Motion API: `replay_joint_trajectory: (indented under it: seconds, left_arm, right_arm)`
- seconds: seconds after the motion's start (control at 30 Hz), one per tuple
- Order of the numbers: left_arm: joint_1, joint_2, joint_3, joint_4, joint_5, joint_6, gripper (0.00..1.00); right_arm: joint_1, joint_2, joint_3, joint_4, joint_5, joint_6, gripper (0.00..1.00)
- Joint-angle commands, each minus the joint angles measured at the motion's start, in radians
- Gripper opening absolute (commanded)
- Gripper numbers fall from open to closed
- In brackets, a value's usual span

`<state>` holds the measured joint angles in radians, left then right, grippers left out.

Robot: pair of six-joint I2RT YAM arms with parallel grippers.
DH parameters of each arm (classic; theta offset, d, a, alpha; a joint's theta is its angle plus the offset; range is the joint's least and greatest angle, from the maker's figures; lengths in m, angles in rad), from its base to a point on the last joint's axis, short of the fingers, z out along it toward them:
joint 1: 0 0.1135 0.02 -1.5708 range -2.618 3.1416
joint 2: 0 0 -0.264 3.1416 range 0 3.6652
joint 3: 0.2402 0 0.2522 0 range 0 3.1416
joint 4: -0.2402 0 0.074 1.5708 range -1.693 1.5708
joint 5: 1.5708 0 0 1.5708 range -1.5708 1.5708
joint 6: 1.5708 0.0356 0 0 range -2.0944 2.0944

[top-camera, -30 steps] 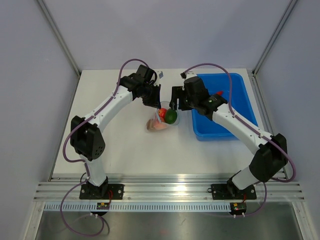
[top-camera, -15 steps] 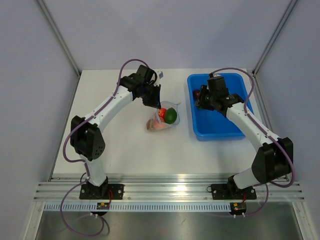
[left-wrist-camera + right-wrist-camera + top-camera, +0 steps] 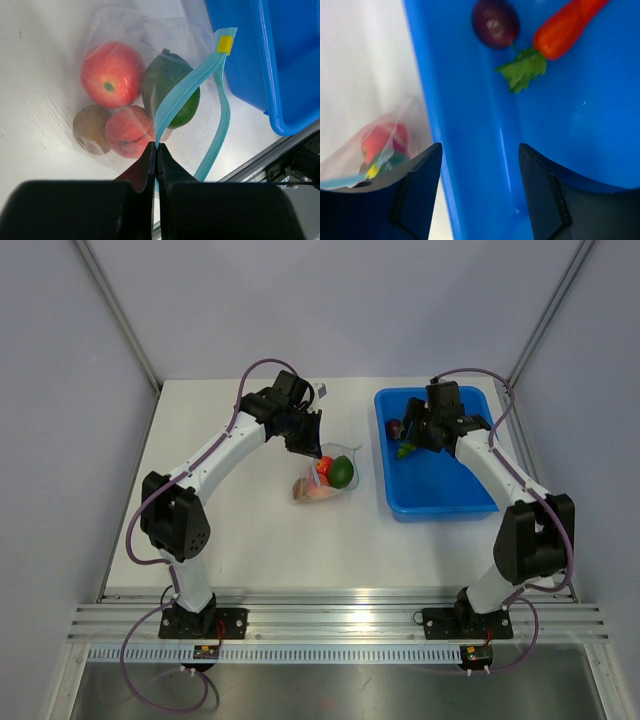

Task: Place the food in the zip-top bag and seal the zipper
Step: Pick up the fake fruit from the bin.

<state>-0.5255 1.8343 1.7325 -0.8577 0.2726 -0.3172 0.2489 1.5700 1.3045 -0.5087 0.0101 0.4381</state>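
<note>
White table (image 3: 255, 540), clear zip-top bag (image 3: 325, 480) at centre; blue tray (image 3: 440, 488) right

Two arms reach forward from bases set side by side. The left arm (image 3: 215, 455) stretches ahead and inward, wrist tipped down, and the left gripper (image 3: 156, 149) has its fingers pressed tight together, pinching the zipper (image 3: 186, 92) between them. The right arm (image 3: 490, 465) extends farther out on its own side, wrist angled down. The right gripper (image 3: 480, 165) hangs with both fingers spread apart, holding nothing.
</note>
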Motion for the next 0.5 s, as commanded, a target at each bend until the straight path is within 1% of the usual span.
replay_joint_trajectory:
  seconds: [0.0, 0.07, 0.13, 0.17, 0.27, 0.4, 0.47]
  left_arm:
    - [-0.002, -0.049, 0.009, 0.040, 0.019, 0.015, 0.00]
    - [-0.002, -0.049, 0.009, 0.039, 0.016, 0.017, 0.00]
    - [-0.002, -0.047, 0.009, 0.039, 0.014, 0.020, 0.00]
    - [-0.002, -0.047, 0.009, 0.037, 0.013, 0.021, 0.00]
    - [-0.001, -0.038, 0.021, 0.031, 0.013, 0.024, 0.00]
    - [-0.001, -0.032, 0.033, 0.025, 0.014, 0.026, 0.00]
    - [-0.001, -0.029, 0.038, 0.022, 0.019, 0.026, 0.00]
  right_arm:
    - [-0.059, 0.139, 0.126, 0.041, -0.006, -0.032, 0.71]
    - [-0.091, 0.233, 0.197, 0.044, -0.039, -0.036, 0.73]
    - [-0.103, 0.292, 0.243, 0.045, -0.038, -0.051, 0.74]
    - [-0.109, 0.348, 0.296, 0.041, -0.030, -0.059, 0.74]
    - [-0.111, 0.450, 0.392, 0.018, -0.022, -0.094, 0.74]
    - [-0.111, 0.533, 0.473, 0.010, -0.050, -0.145, 0.74]
    - [-0.111, 0.568, 0.502, 0.015, -0.064, -0.182, 0.76]
